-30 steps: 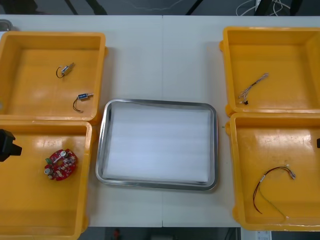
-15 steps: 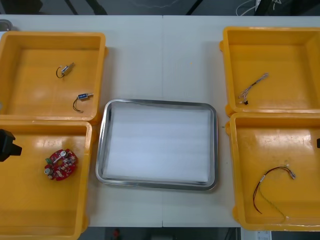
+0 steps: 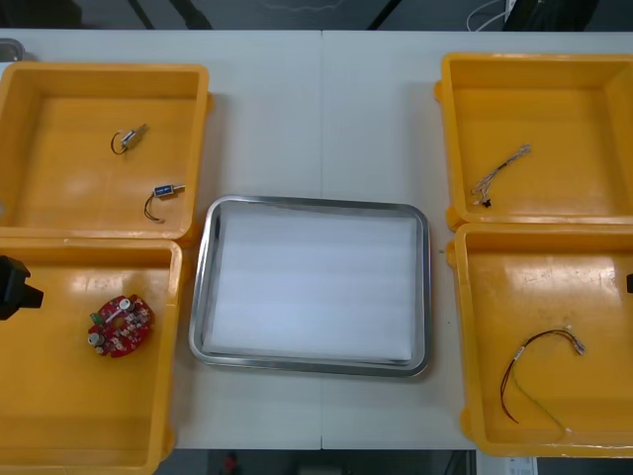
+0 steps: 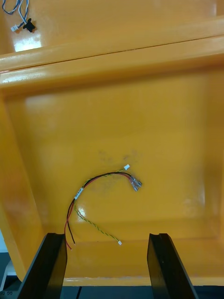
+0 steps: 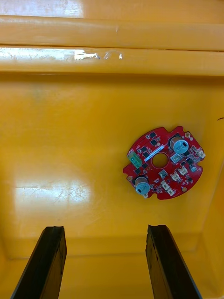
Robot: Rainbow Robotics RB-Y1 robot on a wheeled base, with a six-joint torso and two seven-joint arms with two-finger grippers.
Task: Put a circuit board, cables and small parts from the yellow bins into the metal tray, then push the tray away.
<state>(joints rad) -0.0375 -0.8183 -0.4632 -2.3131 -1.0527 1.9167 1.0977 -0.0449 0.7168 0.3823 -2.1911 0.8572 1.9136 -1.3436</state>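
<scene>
Left gripper (image 5: 105,229): your fingers (image 5: 51,261) stand apart over the near left bin (image 3: 59,416).
Circuit board (image 5: 163,162): flat in that bin, past your fingers, nearer one finger. Drop straight down and you may miss it.
Right gripper (image 4: 106,236): fingers apart over the near right bin (image 3: 593,287). The red and yellow cable (image 4: 100,177) is thin and may slip out.
Metal tray (image 3: 315,203): between the bins, nothing in it.
Far left bin (image 3: 59,109): small metal parts (image 3: 163,192).
Far right bin (image 3: 574,109): a thin cable (image 3: 501,166).
</scene>
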